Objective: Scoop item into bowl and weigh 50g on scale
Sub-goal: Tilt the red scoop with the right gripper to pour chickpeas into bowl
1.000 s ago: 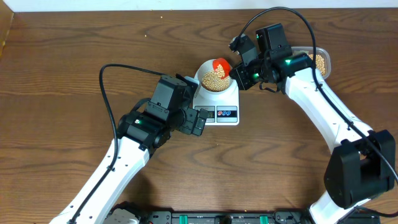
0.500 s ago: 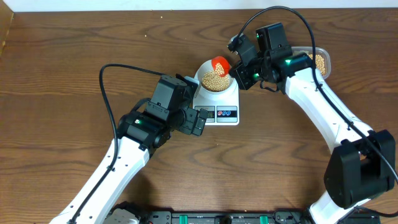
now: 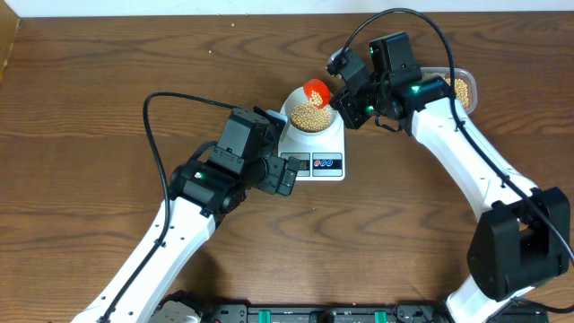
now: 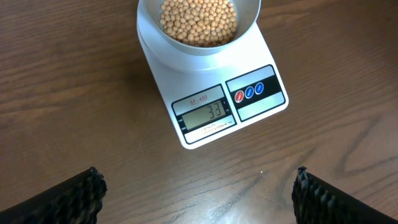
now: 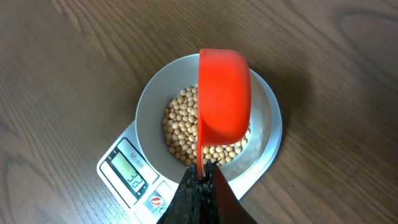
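The right gripper [image 5: 200, 186], shut tight on the scoop [image 5: 224, 93] handle, holds it tipped directly over the bowl [image 5: 149, 106] of beans [image 4: 199, 22]. The bowl sits on the scale [image 4: 264, 102] near the far edge, reading 33. The tub [image 3: 471, 90] lies toward the right edge, nearer this arm. The left gripper [image 4: 199, 190] gapes wide, empty.

Scale [image 4: 273, 99] display [image 4: 207, 114] reads 33; red label [image 4: 199, 99] above: SF-400.

The dark wood-grain worktop [image 3: 99, 99] carries the white scale [image 3: 325, 163] near its middle and a clear tub [image 3: 468, 85] at far right.
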`<state>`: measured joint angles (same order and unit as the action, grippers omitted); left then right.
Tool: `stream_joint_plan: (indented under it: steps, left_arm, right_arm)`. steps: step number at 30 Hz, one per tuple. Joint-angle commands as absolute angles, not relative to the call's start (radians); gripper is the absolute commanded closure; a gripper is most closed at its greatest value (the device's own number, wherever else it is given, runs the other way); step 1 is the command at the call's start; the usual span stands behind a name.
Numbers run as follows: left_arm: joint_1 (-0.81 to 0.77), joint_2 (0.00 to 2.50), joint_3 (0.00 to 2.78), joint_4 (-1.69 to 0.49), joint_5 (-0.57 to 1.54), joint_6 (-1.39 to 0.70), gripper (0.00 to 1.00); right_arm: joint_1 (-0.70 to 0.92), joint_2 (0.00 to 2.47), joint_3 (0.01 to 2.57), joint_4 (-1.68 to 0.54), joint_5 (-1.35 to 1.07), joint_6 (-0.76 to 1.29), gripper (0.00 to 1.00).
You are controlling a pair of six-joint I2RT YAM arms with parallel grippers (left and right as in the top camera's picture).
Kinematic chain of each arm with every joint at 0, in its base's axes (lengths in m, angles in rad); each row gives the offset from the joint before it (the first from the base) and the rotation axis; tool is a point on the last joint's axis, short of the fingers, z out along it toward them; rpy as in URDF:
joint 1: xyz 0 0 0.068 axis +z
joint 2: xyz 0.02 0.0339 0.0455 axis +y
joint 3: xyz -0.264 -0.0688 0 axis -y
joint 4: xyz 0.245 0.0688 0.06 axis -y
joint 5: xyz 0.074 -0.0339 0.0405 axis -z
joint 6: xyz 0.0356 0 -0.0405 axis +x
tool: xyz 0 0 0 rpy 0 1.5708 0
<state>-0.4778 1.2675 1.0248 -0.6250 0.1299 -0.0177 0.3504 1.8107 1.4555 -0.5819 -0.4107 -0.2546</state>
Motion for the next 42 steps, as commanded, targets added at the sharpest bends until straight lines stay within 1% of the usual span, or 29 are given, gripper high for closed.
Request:
stream_joint_plan:
  steps: [1, 24, 42]
  left_arm:
    - [-0.474, 1.256, 1.018, -0.628, 0.139, 0.000, 0.02]
    - [-0.474, 1.256, 1.018, -0.628, 0.139, 0.000, 0.02]
    - [-0.474, 1.256, 1.018, -0.628, 0.139, 0.000, 0.02]
  right_arm:
    - [0.355, 1.787, 1.460, -0.579, -0.413, -0.313, 0.99]
    - [0.355, 1.787, 1.460, -0.565, -0.413, -0.411, 0.99]
    - [0.355, 1.787, 1.460, -0.563, -0.413, -0.537, 0.99]
